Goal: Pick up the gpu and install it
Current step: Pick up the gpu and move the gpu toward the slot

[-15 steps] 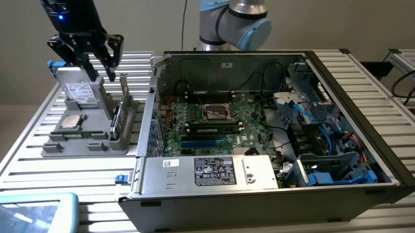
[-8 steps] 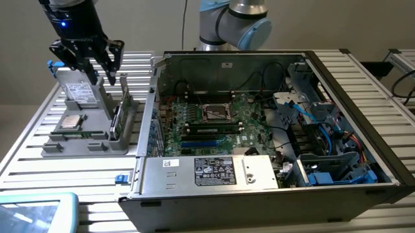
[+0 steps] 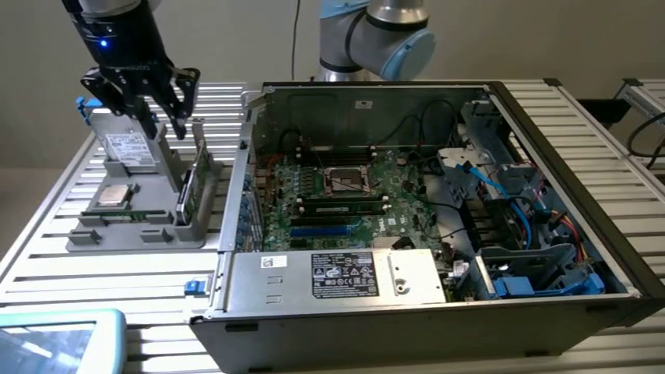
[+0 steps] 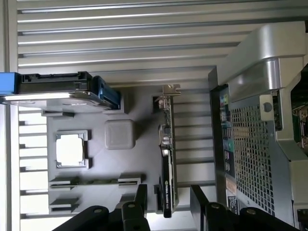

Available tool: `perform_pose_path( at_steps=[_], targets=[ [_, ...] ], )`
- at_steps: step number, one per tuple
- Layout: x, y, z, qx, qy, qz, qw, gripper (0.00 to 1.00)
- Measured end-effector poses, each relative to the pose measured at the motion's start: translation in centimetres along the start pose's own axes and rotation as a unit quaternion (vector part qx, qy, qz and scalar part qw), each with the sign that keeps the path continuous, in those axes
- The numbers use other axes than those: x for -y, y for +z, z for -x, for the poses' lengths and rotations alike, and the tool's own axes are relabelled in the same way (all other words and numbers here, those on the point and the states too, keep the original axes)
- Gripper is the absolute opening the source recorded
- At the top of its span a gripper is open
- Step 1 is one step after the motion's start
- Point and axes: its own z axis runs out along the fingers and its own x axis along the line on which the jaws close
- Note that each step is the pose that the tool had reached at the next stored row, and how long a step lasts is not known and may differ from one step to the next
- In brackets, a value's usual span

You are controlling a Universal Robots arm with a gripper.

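The gpu is a thin black card with a green edge, standing on edge in a slot at the side of the grey holder nearest the computer case. In the wrist view the gpu appears edge-on, its silvery bracket at the far end. My gripper hangs open just above the card's far end, apart from it. In the wrist view my gripper has one dark finger on each side of the card's line, with nothing between them.
The holder also carries a silver hard drive, a processor chip and a narrow memory stick. The open computer case lies close beside it, motherboard facing up. A tablet sits at the front corner.
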Motion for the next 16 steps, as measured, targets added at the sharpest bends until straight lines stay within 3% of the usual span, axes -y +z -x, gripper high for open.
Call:
perform_pose_path(
  at_steps=[8, 16],
  targets=[
    [0.07, 1.45, -0.1, -0.0001, 0.0, 0.0008, 1.0, 0.48],
    [0.27, 2.89, -0.1, -0.0006, -0.001, 0.005, 1.0, 0.48]
  ],
)
